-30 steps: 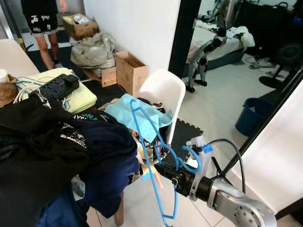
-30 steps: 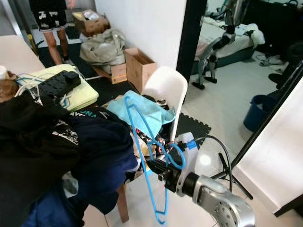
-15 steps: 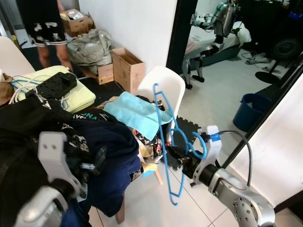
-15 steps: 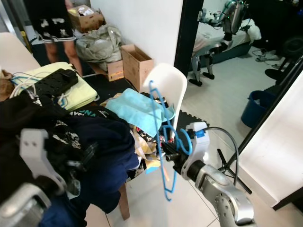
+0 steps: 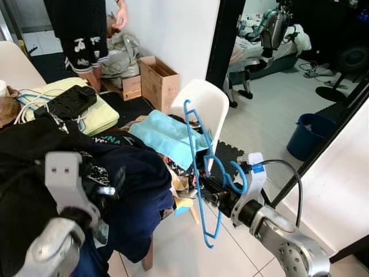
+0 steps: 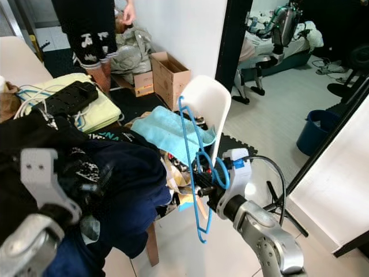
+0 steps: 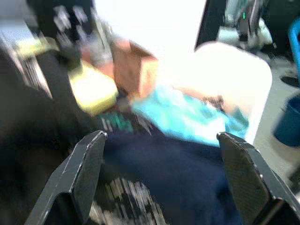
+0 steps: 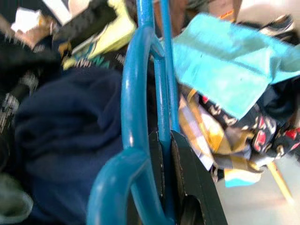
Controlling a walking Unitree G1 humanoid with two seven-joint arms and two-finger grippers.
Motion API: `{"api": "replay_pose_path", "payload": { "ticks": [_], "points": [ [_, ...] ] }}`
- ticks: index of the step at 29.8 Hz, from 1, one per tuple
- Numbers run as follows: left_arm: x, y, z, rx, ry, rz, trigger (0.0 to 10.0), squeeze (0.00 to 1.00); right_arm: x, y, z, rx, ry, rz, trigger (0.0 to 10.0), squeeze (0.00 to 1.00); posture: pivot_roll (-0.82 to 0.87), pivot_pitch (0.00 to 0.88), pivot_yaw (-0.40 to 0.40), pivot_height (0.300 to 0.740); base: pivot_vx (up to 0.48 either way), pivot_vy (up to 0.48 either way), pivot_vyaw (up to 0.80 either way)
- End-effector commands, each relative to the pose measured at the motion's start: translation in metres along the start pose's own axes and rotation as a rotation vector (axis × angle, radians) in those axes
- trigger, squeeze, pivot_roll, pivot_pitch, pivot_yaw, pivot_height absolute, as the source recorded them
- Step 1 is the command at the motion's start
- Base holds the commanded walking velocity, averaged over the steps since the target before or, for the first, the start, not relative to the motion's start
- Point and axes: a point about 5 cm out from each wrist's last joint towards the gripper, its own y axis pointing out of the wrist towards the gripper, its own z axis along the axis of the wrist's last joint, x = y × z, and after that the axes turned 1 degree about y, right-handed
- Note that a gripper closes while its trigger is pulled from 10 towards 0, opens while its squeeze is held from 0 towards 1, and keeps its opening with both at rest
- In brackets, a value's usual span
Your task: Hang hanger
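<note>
A blue plastic hanger (image 5: 198, 167) stands almost upright in front of the white chair (image 5: 202, 109), its hook (image 5: 237, 180) curling toward the wrist. My right gripper (image 5: 205, 186) is shut on the hanger near its neck; the right wrist view has the black fingers (image 8: 180, 164) pinched on the blue hanger bar (image 8: 159, 93). My left gripper (image 7: 164, 173) is open, raised over the pile of dark clothes (image 5: 127, 184), its two fingers (image 7: 82, 168) wide apart with nothing between them. The left arm (image 5: 63, 196) rises at the lower left.
A light blue cloth (image 5: 167, 135) and patterned garments lie on the chair seat. A person (image 5: 86, 34) stands at the back by cardboard boxes (image 5: 158, 81). A power strip (image 5: 66, 101) rests on a yellow pad. A blue bucket (image 5: 308, 135) and a black pole (image 5: 323, 144) are on the right.
The right gripper has swung the hanger from slanted to nearly upright and a little higher. The left arm has come up into view over the clothes. The person has stepped closer.
</note>
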Motion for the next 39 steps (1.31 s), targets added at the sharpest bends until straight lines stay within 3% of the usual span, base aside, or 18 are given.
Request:
{"api": "replay_pose_path", "payload": {
  "ticks": [1, 6, 8, 13, 24, 26, 31, 33, 36, 38, 39],
  "points": [
    [-0.006, 0.003, 0.001, -0.007, 0.031, 0.024, 10.0, 0.0, 0.004, 0.003, 0.009, 0.047, -0.003, -0.024, 10.0, 0.0, -0.02, 0.08, -0.035, 0.736, -0.326, 0.0, 0.0],
    [-0.006, 0.013, 0.005, 0.024, 0.042, 0.013, 10.0, 0.0, -0.005, 0.021, 0.034, 0.124, -0.052, 0.011, 10.0, 0.0, -0.03, 0.065, -0.033, 0.736, -0.33, 0.0, 0.0],
    [-0.006, 0.013, 0.005, 0.024, 0.042, 0.013, 10.0, 0.0, -0.005, 0.021, 0.034, 0.124, -0.052, 0.011, 10.0, 0.0, -0.03, 0.065, -0.033, 0.736, -0.33, 0.0, 0.0],
    [-0.003, 0.022, 0.018, 0.086, 0.038, 0.019, 10.0, 0.0, -0.028, 0.038, 0.063, 0.208, -0.127, 0.117, 10.0, 0.0, -0.01, 0.051, -0.04, 0.736, -0.314, 0.0, 0.11],
    [-0.009, 0.029, 0.028, 0.147, 0.047, 0.048, 10.0, 0.0, -0.048, 0.045, 0.066, 0.213, -0.194, 0.237, 10.0, 0.0, 0.0, 0.0, -0.05, 0.736, -0.118, 0.0, 0.75],
    [-0.011, 0.035, 0.012, 0.095, 0.089, 0.049, 10.0, 0.0, -0.05, 0.05, 0.056, 0.179, -0.248, 0.283, 10.0, 0.0, 0.01, 0.0, -0.055, 0.736, 0.0, 0.0, 0.8],
    [-0.011, 0.036, 0.007, 0.079, 0.102, 0.043, 10.0, 0.0, -0.048, 0.051, 0.053, 0.169, -0.261, 0.287, 10.0, 0.0, 0.02, 0.0, -0.055, 0.736, 0.0, 0.0, 0.8],
    [-0.011, 0.034, -0.018, 0.012, 0.111, 0.045, 10.0, 0.0, -0.034, 0.059, 0.036, 0.114, -0.308, 0.241, 10.0, 0.0, 0.04, 0.0, -0.068, 0.736, 0.0, 0.0, 0.8],
    [-0.011, 0.034, -0.018, 0.012, 0.111, 0.045, 10.0, 0.0, -0.034, 0.059, 0.036, 0.114, -0.308, 0.241, 10.0, 0.0, 0.04, 0.0, -0.068, 0.736, 0.0, 0.0, 0.8],
    [-0.012, 0.03, -0.04, -0.049, 0.106, 0.053, 10.0, 0.0, -0.019, 0.065, 0.019, 0.063, -0.336, 0.182, 10.0, 0.0, 0.06, 0.0, -0.075, 0.736, 0.0, 0.0, 0.4],
    [-0.012, 0.03, -0.04, -0.049, 0.106, 0.053, 10.0, 0.0, -0.019, 0.065, 0.019, 0.063, -0.336, 0.182, 10.0, 0.0, 0.06, 0.0, -0.075, 0.736, 0.0, 0.0, 0.0]
  ]
}}
